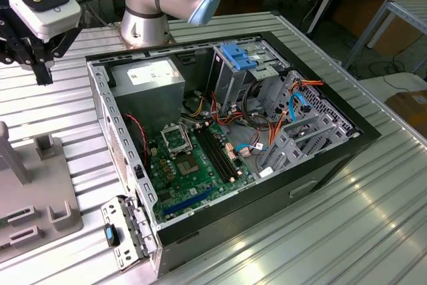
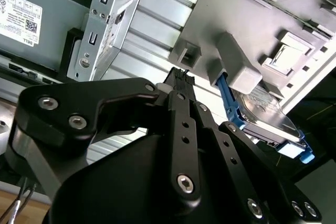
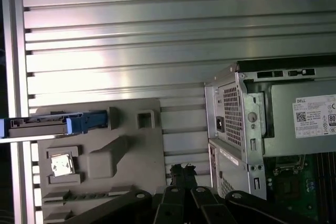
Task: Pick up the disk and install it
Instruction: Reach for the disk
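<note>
The disk (image 2: 264,115), a grey drive with a silvery face and bright blue rails, stands on edge in a grey fixture (image 2: 252,19). The first wrist view shows the disk (image 3: 52,126) edge-on at the far side of the fixture (image 3: 121,150). In the exterior view the disk (image 1: 12,155) is out of sight; the upright grey slab at the left edge is part of the fixture. My gripper (image 1: 41,71) hangs above the ribbed table between the fixture and the open computer case (image 1: 233,131), apart from the disk. In both wrist views the gripper (image 2: 178,76) (image 3: 182,170) is shut with nothing in it.
The open case holds a green motherboard (image 1: 193,165), a grey power supply (image 1: 150,81), drive bays with a light-blue bracket (image 1: 237,55) and orange and blue cables. The arm's base (image 1: 143,28) stands behind the case. A metal panel (image 1: 123,231) lies at the case's front corner.
</note>
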